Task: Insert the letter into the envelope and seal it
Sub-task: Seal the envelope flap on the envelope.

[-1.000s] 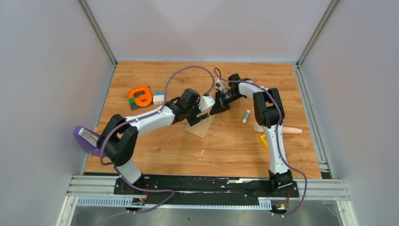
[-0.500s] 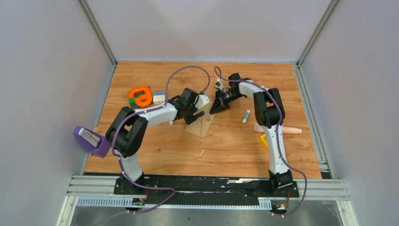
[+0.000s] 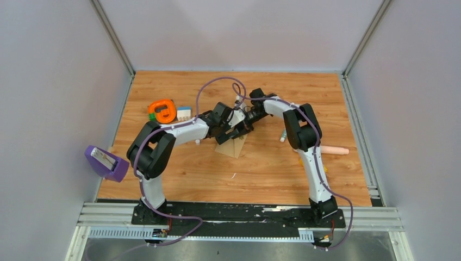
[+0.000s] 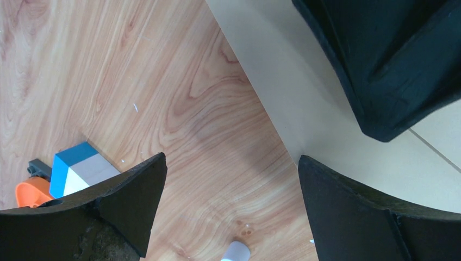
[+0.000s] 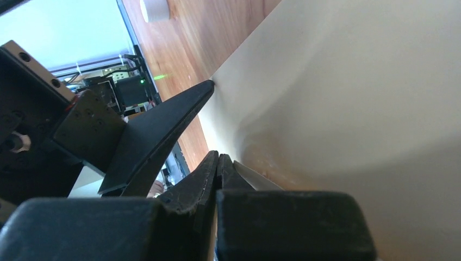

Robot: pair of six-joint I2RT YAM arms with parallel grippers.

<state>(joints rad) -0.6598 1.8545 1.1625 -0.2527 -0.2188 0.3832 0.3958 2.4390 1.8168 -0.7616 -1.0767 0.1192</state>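
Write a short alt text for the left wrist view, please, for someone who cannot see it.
The left gripper hangs over a wooden table, its black jaws wide open and empty. A pale cream envelope fills the upper right, the right gripper overlapping it; a blue-and-white block sits lower left.

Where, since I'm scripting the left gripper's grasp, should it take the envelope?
Take the envelope by its bare straight edge, coming from the table side: that edge runs ahead of the open left gripper, its shadow suggests it's lifted, and the right gripper pinches it farther in.
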